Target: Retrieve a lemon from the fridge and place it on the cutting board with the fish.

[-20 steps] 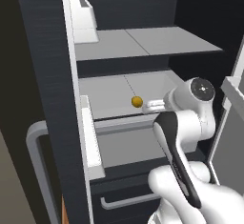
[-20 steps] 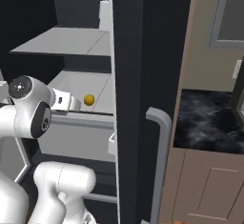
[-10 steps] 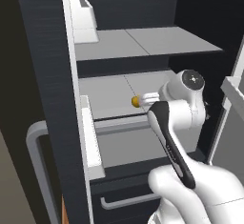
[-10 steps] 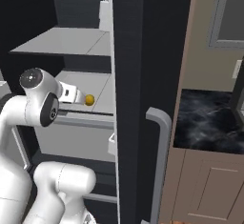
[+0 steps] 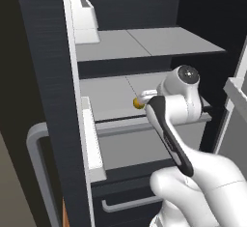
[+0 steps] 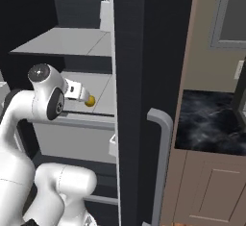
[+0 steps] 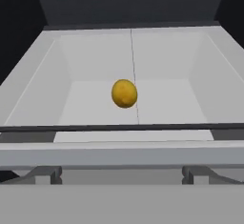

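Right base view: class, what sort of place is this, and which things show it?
Probably a kitchen: an open fridge with a lemon on its shelf, beside a dark stone counter over wooden cabinets.

counter: dark marbled top (image 6: 211,124) | cabinet: light wood doors below (image 6: 211,186) | wall: beige (image 6: 206,61)
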